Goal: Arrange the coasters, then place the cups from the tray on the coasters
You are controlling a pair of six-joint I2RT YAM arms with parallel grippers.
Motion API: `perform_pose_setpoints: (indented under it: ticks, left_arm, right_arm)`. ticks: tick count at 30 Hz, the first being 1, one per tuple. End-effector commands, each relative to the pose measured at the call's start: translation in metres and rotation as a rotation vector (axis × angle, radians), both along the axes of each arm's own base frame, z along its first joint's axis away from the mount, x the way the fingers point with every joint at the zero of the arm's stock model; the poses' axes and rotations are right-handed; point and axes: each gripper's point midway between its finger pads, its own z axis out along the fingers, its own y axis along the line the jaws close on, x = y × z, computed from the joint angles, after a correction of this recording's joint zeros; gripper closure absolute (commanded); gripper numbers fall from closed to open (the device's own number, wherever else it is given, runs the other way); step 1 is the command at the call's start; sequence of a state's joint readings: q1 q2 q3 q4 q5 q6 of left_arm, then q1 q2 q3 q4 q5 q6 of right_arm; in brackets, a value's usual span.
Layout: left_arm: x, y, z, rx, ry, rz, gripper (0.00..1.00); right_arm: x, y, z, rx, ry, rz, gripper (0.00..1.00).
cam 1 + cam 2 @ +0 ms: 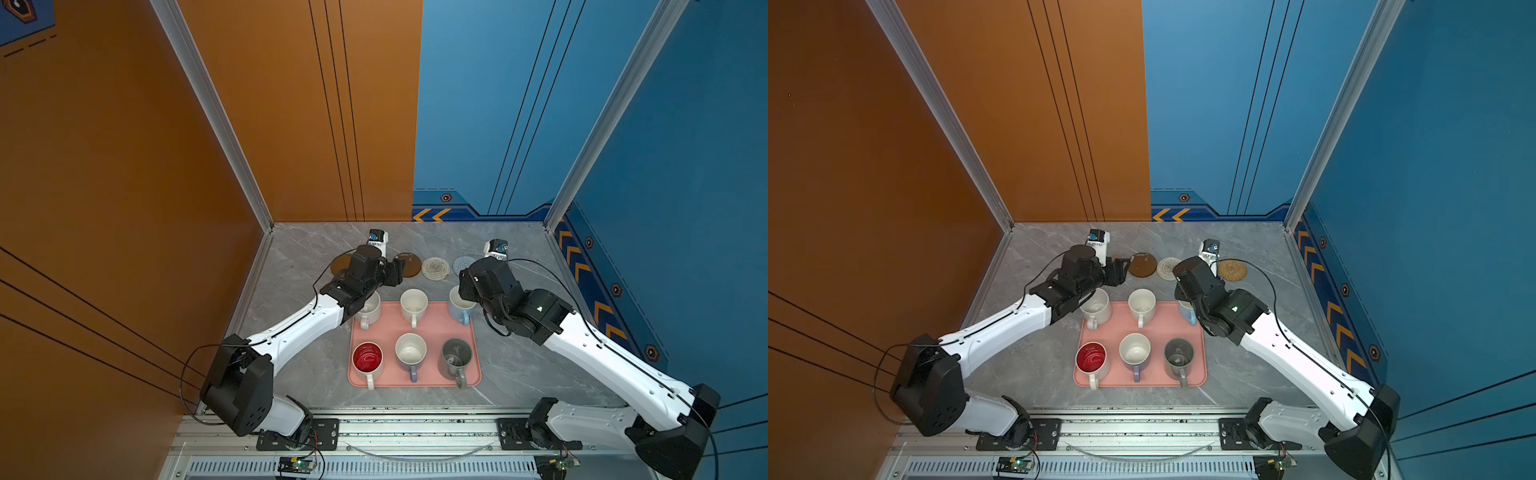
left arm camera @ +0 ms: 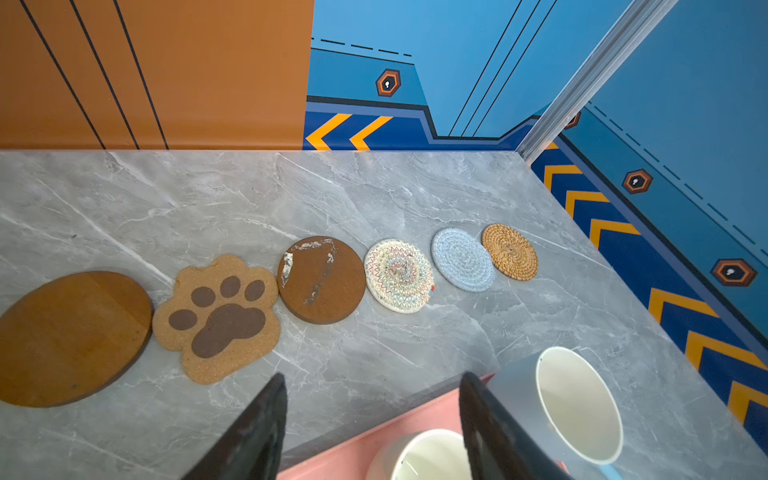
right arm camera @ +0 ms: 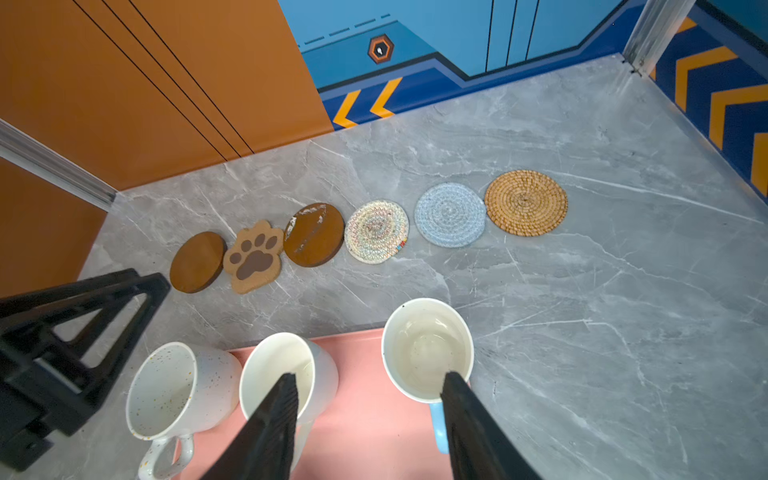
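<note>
Hovering near tray (image 1: 434, 332): left tool (image 2: 372, 378), right tool (image 3: 370, 376) both spread, empty.

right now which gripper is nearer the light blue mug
Right. The right gripper hangs over the light blue mug, at its handle side. The left gripper is farther along the back row, near the speckled white mug.

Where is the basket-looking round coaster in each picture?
In a top view: the rattan coaster ends the coaster row, just right of the right arm.
In a top view: hidden behind the right arm.
Left wrist: it ends the row, beside the blue-grey coaster.
Right wrist: it sits at the same end, by the same neighbour.
Shared landmark: the cream coaster, two places along the row, shows in all four.
</note>
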State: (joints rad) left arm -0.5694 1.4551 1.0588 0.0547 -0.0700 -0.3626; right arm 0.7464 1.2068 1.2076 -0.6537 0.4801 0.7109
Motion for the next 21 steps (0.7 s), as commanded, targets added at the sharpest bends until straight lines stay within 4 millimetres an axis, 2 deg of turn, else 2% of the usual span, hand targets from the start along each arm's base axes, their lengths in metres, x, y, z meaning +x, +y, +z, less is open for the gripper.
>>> perform_pose_setpoints:
  ticks: [1, 4, 5, 8, 10, 13, 16, 21]
  left_arm:
    - [-0.001, 0.006, 0.003, 0.061, 0.011, -0.007, 0.32]
    - [-0.003, 0.007, 0.013, 0.07, -0.006, -0.024, 0.29]
    - [-0.004, 0.008, 0.015, 0.073, -0.011, -0.027, 0.27]
    - [-0.003, 0.015, 0.018, 0.09, -0.014, -0.019, 0.24]
    - [-0.001, 0.02, 0.014, 0.087, 0.009, 0.002, 0.23]
    - [0.002, 0.024, -0.004, 0.067, 0.09, 0.041, 0.23]
    - [0.003, 0.02, -0.017, 0.059, 0.125, 0.036, 0.23]
    - [0.001, 0.023, -0.012, 0.046, 0.087, 0.041, 0.22]
  right_arm:
    - [-0.007, -0.006, -0.036, -0.099, 0.137, 0.037, 0.43]
    - [-0.01, -0.004, -0.049, -0.109, 0.202, 0.063, 0.42]
    - [-0.006, -0.011, -0.053, -0.106, 0.225, 0.044, 0.41]
    - [-0.007, -0.011, -0.062, -0.134, 0.283, 0.062, 0.4]
    - [-0.007, -0.013, -0.069, -0.169, 0.326, 0.066, 0.4]
    - [-0.009, -0.018, -0.084, -0.238, 0.399, 0.071, 0.38]
    - [-0.012, -0.021, -0.098, -0.274, 0.447, 0.071, 0.37]
    - [-0.02, -0.025, -0.117, -0.282, 0.487, 0.058, 0.35]
